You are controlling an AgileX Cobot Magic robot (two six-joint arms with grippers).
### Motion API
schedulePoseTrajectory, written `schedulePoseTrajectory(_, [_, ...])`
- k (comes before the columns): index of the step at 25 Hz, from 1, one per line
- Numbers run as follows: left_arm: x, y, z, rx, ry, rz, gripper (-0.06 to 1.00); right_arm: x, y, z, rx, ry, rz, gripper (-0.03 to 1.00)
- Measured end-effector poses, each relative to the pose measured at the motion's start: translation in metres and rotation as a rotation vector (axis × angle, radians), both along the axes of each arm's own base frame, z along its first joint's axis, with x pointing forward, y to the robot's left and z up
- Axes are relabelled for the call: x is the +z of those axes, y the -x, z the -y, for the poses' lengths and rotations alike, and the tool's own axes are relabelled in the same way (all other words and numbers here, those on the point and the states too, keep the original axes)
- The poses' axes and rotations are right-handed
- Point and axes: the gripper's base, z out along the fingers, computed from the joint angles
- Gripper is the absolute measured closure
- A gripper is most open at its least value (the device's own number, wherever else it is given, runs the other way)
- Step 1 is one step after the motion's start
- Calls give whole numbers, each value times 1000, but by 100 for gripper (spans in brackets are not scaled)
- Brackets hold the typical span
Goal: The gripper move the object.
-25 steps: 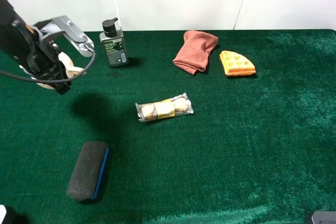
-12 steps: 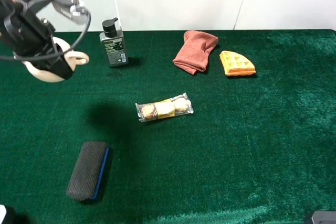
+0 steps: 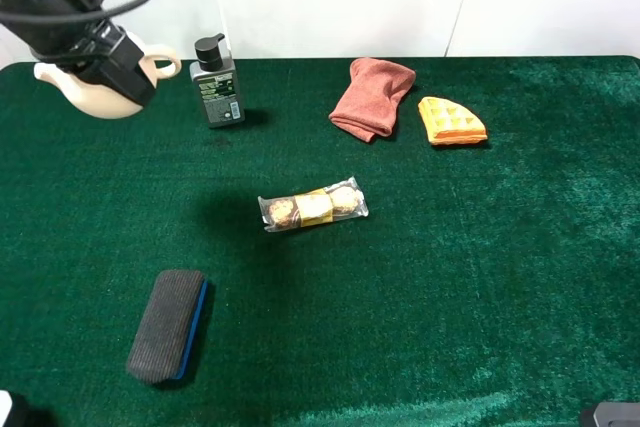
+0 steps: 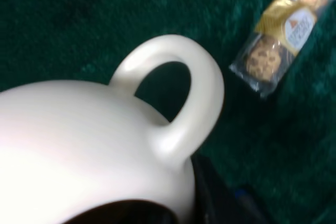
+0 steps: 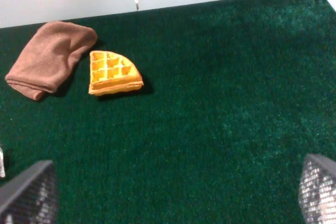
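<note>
The cream-white teapot (image 3: 92, 95) hangs in the air at the far left back of the green table, with its spout pointing left and its loop handle toward the bottle. My left gripper (image 3: 108, 65) is shut on it from above, its black arm and looping cable rising out of the picture. In the left wrist view the teapot (image 4: 79, 140) fills the lower left of the picture with its handle uppermost, and a dark finger (image 4: 215, 200) shows beside its rim. My right gripper (image 5: 172, 198) is open and empty over bare cloth; it sits at the front right corner (image 3: 610, 415).
A dark pump bottle (image 3: 216, 85) stands just right of the teapot. A clear-wrapped snack packet (image 3: 313, 205) lies mid-table. A black eraser block (image 3: 168, 324) lies front left. A folded reddish cloth (image 3: 372, 97) and a waffle piece (image 3: 450, 121) lie at the back.
My left gripper has risen and moved toward the back with the teapot in it. Its shadow on the cloth has slid right. Nothing else has moved.
</note>
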Motion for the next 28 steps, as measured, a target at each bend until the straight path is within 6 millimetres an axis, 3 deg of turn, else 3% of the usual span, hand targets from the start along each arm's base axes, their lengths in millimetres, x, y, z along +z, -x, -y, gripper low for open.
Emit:
schedulePoseTrajectory(6, [8, 1, 38, -88, 19, 16, 89, 0, 0, 0, 0, 0, 0, 27])
schedulePoseTrajectory(18, [-15, -3, 145, -290, -18, -54, 89, 0, 0, 0, 0, 0, -1, 27])
schedulePoseTrajectory(23, [-24, 6, 189, -379, -22, -66, 89, 0, 0, 0, 0, 0, 0, 27])
schedulePoseTrajectory(28, [-37, 26, 224, -463, -35, -87, 89, 0, 0, 0, 0, 0, 0, 27])
